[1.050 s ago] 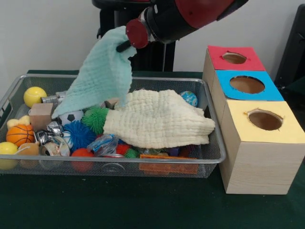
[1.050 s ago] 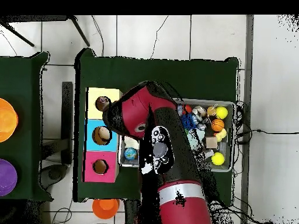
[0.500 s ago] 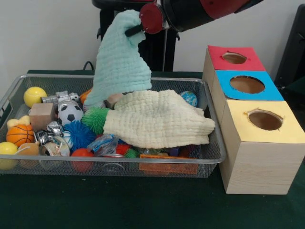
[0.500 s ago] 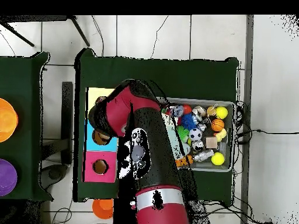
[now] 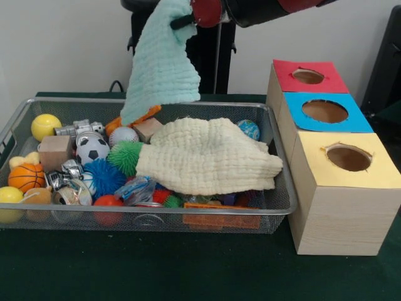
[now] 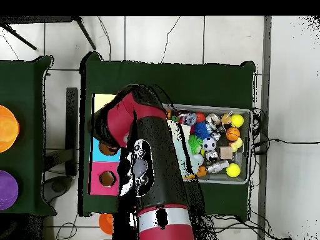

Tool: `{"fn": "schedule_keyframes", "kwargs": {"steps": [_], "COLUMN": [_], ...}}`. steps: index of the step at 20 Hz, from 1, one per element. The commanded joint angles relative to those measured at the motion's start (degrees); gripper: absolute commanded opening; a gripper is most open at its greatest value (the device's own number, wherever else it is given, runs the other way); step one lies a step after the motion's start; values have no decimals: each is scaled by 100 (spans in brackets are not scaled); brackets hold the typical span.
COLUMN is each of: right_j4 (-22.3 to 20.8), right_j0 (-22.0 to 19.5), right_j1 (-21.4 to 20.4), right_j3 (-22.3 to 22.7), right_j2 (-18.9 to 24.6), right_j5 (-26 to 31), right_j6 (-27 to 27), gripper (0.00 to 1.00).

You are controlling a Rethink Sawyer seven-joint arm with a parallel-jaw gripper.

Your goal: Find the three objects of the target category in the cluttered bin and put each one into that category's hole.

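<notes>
My gripper [image 5: 185,19] is at the top of the front view, shut on a mint-green cloth [image 5: 161,63]. The cloth hangs down, and its lower edge is just above the back of the wire bin [image 5: 276,207]. A cream cloth [image 5: 210,157] lies over the right half of the bin. Left of it are a soccer ball [image 5: 92,149], a basketball [image 5: 26,177], a yellow ball [image 5: 46,125] and spiky balls [image 5: 125,157]. Right of the bin stand the red hole box [image 5: 307,76], the blue hole box [image 5: 324,111] and the yellow hole box [image 5: 348,157]. In the overhead view the arm [image 6: 150,162] hides the gripper.
Wooden blocks [image 5: 54,152] and metal parts [image 5: 75,129] lie among the balls. A globe ball [image 5: 249,129] sits at the bin's back right corner. In the overhead view the arm covers the bin's [image 6: 250,144] left part and reaches towards the boxes [image 6: 106,178].
The gripper has risen and moved right with the mint-green cloth. The cloth's tail has left the bin's left side, uncovering the soccer ball, a white ball and a wooden block.
</notes>
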Motion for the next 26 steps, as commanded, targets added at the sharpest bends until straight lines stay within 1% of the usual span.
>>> {"fn": "schedule_keyframes", "kwargs": {"steps": [1, 4, 7, 8, 12, 15, 19, 20, 24, 26], "right_j4": [368, 425, 644, 837, 1333, 1589, 2034, 2079, 2306, 2308], "right_j0": [-161, -175, -260, -319, -499, -619, -857, -872, -980, -954], "right_j1": [-85, -91, -134, -86, -130, -162, -60, 23, 25, 65], "right_j3": [-27, -75, -8, -18, 216, 335, 398, 319, 378, 259], "right_j2": [119, 162, 231, 315, 461, 553, 723, 743, 835, 850], "right_j5": [627, 675, 536, 455, 45, -313, -712, -714, -766, -627], "right_j6": [-338, -351, -261, -186, -174, -156, -159, -139, -292, -320], "gripper": [0, 0, 0, 0, 0, 0, 0, 0, 0, 0]}}
